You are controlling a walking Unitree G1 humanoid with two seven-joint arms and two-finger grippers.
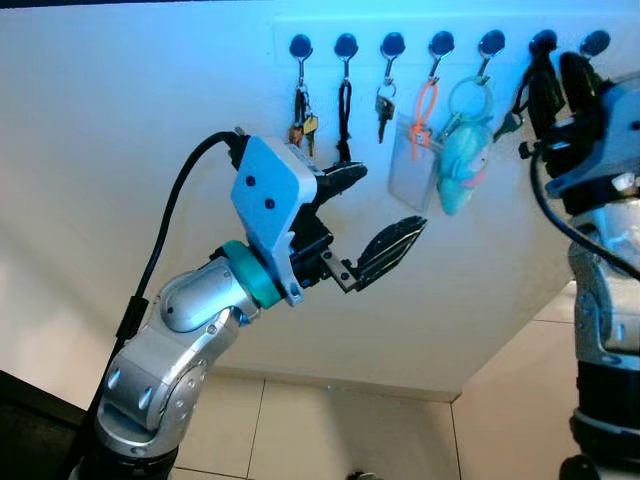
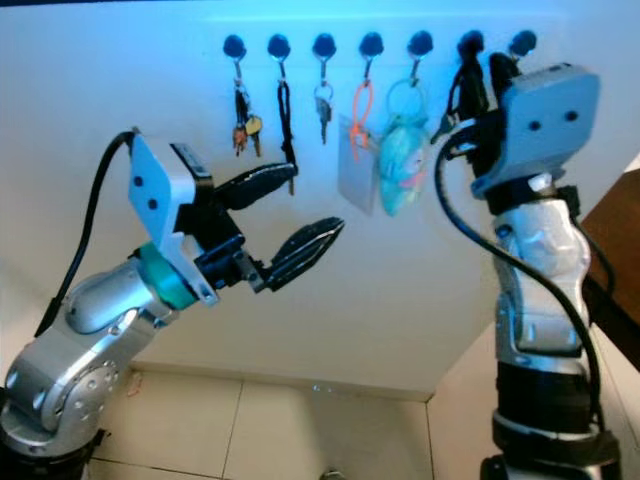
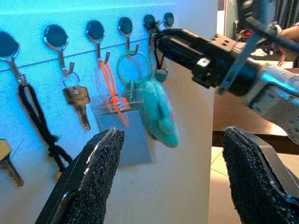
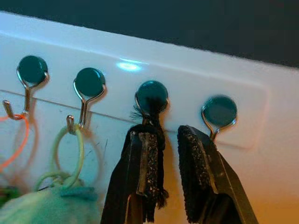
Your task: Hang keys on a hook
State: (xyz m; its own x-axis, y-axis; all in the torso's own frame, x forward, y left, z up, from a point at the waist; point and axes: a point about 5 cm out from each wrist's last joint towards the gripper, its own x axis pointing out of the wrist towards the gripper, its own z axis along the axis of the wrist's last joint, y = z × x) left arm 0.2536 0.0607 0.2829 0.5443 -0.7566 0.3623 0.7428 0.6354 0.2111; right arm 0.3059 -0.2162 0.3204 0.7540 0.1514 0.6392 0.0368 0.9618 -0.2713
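A row of round-headed hooks (image 1: 441, 43) runs along the white wall. My right gripper (image 4: 163, 133) is raised to the second hook from the right (image 4: 152, 95). A black cord (image 4: 154, 116) hangs over that hook and lies against one fingertip (image 4: 140, 158). A narrow gap separates it from the other finger, so the gripper is slightly open. A small key (image 3: 161, 74) dangles below this cord. My left gripper (image 1: 385, 205) is held wide open and empty in front of the wall, below the middle hooks.
The other hooks carry a bunch of keys (image 1: 303, 125), a black cord loop (image 1: 343, 115), a single key (image 1: 384, 110), an orange tie with a clear badge (image 1: 413, 160) and a teal plush (image 1: 462, 170). The last hook (image 4: 219, 112) is bare. Tiled floor (image 1: 330, 430) lies below.
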